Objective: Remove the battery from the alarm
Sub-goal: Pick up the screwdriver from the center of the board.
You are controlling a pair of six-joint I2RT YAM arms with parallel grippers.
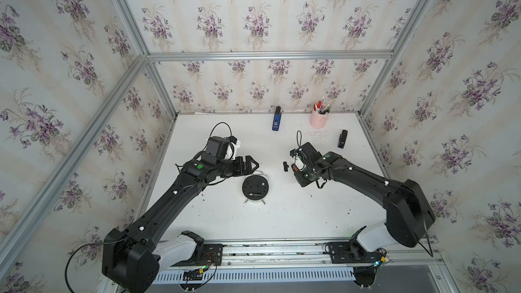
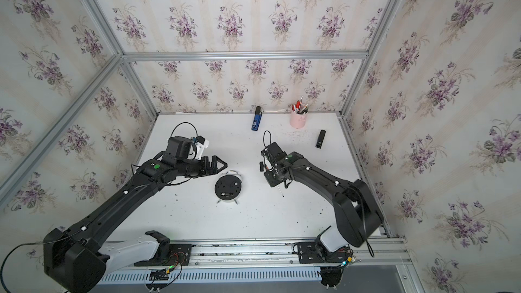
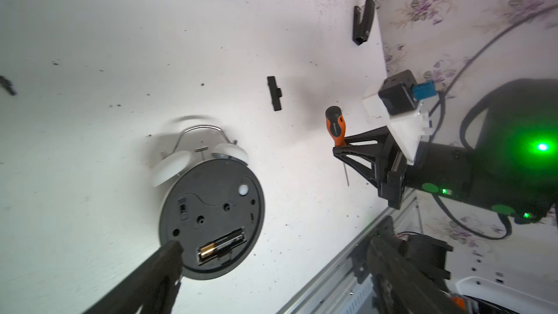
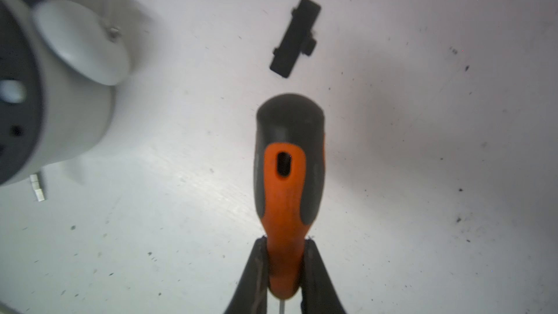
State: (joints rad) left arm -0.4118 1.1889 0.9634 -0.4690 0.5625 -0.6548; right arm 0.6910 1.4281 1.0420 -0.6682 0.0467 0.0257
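The alarm (image 1: 255, 188) lies face down mid-table, its black round back up and its bells toward the far wall. Its compartment is open, and the battery (image 3: 220, 246), black with a gold end, lies inside. My left gripper (image 1: 254, 166) hovers open just beyond the bells, holding nothing; in the left wrist view one of its fingers (image 3: 169, 255) overlaps the alarm's rim (image 3: 211, 273). To the alarm's right, my right gripper (image 4: 285, 246) is shut on the orange neck of a screwdriver (image 4: 287, 176), whose thin shaft (image 1: 309, 192) points toward the table's front.
A small black cover piece (image 1: 285, 166) lies between alarm and right gripper. Toward the back stand a blue device (image 1: 276, 119), a pink pen cup (image 1: 318, 119) and a black stapler-like block (image 1: 342, 138). Papered walls and aluminium rails enclose the table.
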